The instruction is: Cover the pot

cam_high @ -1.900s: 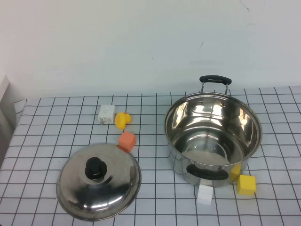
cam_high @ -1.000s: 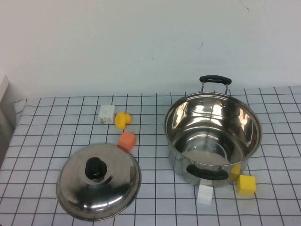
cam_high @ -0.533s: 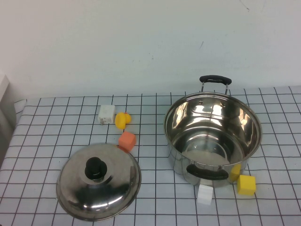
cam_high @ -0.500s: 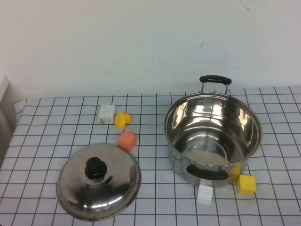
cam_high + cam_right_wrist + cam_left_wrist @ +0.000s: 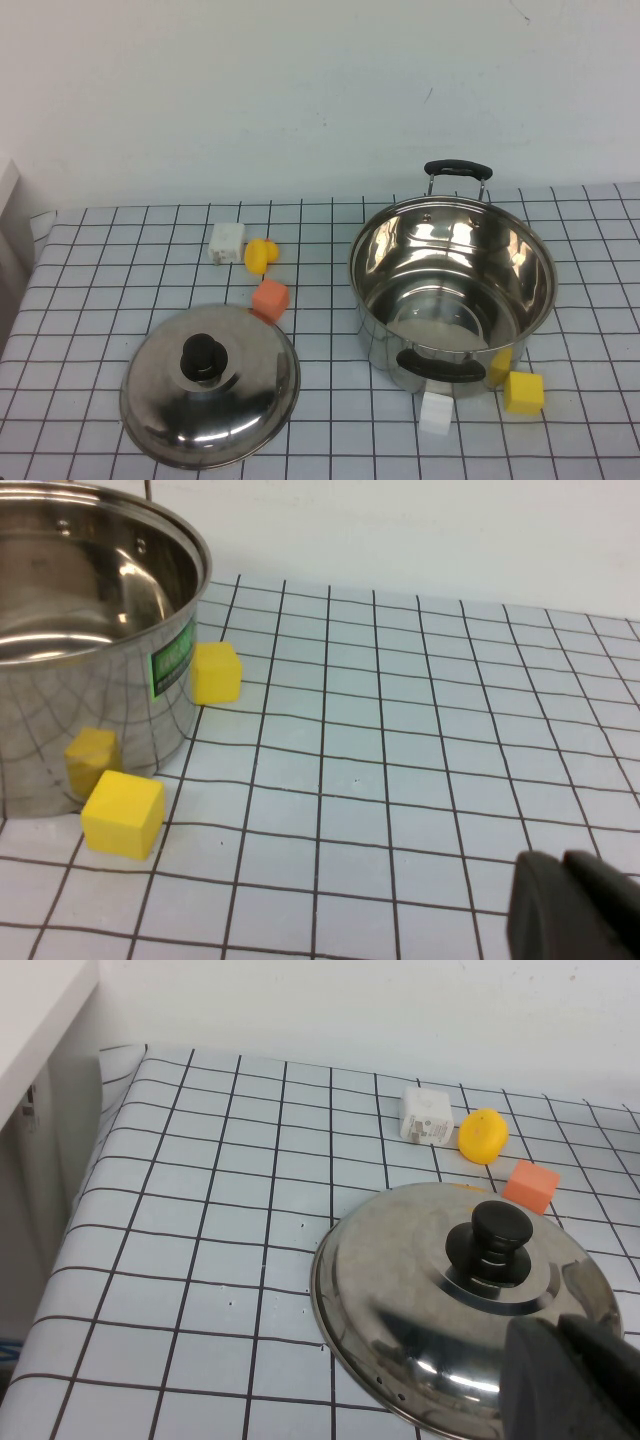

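Observation:
The shiny steel pot (image 5: 452, 283) with two black side handles stands open at the right of the table; its wall also shows in the right wrist view (image 5: 90, 650). The domed steel lid (image 5: 210, 385) with a black knob lies on the table at the front left, also in the left wrist view (image 5: 465, 1300). My left gripper (image 5: 575, 1380) is shut and empty, in front of the lid, well above the table. My right gripper (image 5: 575, 905) is shut and empty over the checked cloth, to the right of the pot. Neither gripper shows in the high view.
A white block (image 5: 226, 242), a yellow piece (image 5: 260, 255) and an orange block (image 5: 270, 298) lie behind the lid. A white block (image 5: 436, 412) and a yellow block (image 5: 523, 391) lie in front of the pot. A wall stands behind the table.

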